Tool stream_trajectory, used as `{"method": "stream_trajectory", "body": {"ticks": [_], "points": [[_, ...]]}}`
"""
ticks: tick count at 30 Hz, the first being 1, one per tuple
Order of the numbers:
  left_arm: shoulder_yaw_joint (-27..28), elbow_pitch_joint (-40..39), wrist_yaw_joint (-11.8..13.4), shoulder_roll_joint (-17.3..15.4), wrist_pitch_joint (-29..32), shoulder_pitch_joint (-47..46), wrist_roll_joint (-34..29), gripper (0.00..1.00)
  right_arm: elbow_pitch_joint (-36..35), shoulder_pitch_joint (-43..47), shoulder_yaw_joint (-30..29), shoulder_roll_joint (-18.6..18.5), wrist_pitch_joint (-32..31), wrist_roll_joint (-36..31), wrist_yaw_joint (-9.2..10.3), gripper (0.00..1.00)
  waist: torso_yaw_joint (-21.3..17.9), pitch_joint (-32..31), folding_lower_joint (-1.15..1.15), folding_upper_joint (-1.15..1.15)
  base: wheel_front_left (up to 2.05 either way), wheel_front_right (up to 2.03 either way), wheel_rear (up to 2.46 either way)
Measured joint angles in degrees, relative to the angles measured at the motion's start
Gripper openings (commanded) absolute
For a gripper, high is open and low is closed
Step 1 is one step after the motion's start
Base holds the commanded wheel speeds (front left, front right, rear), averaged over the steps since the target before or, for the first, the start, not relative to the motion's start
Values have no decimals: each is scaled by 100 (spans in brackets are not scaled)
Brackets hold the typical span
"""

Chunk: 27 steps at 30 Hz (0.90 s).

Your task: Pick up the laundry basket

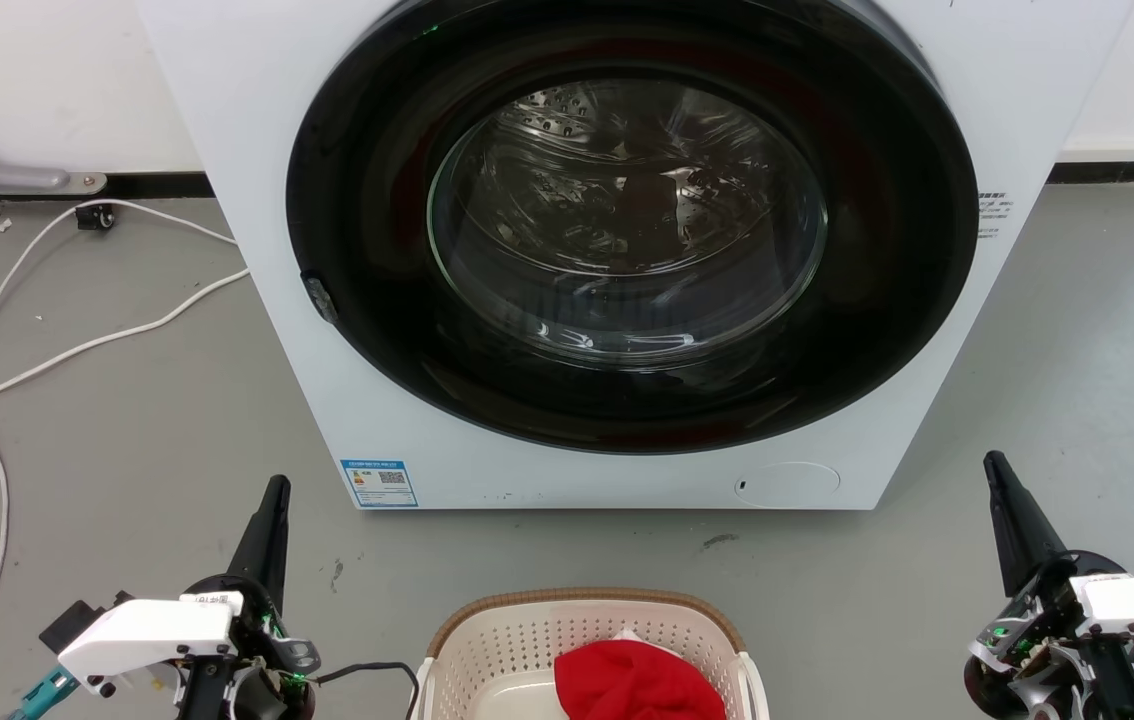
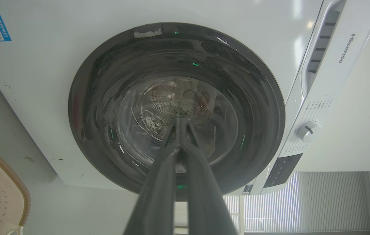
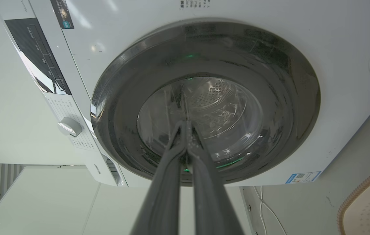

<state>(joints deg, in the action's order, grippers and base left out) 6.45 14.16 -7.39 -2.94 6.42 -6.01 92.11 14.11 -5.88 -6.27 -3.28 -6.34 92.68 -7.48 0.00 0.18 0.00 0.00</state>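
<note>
pre-grasp: basket untouched

laundry basket (image 1: 582, 598) is sitting on the floor before the washing machine (image 1: 247, 200), holding a red cloth (image 1: 637, 680). left gripper (image 1: 276, 495) and right gripper (image 1: 997, 475) are hovering well apart on either side, fingers pressed together, empty. next move is probably calling for opening and lowering to the basket's sides.

The left pincer (image 1: 276, 492) and right pincer (image 1: 995, 465) hover closed, pointing forward.
</note>
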Motion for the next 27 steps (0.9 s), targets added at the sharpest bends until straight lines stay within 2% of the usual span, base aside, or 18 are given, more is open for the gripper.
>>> {"method": "stream_trajectory", "body": {"ticks": [1,2,12,17,27], "points": [[0,0,0,0,0,0,0,0,0,0,-1,1,0,0,0,0,0,0,0,0,0,0,0],[-7,26,0,2,-2,12,0,100,25,14,2,1,0,3,-1,100,0,0,0,0,0,0,0],[-278,79,5,20,-238,110,3,100,41,150,135,15,234,-58,0,100,-2,8,0,0,0,0,0],[-339,-35,5,20,-369,90,-259,100,-34,151,219,14,374,-240,0,100,-1,11,0,0,0,0,0],[-420,-352,5,18,-619,5,-1540,100,-259,151,214,8,617,-1691,0,100,-4,10,0,0,0,0,0]]}}
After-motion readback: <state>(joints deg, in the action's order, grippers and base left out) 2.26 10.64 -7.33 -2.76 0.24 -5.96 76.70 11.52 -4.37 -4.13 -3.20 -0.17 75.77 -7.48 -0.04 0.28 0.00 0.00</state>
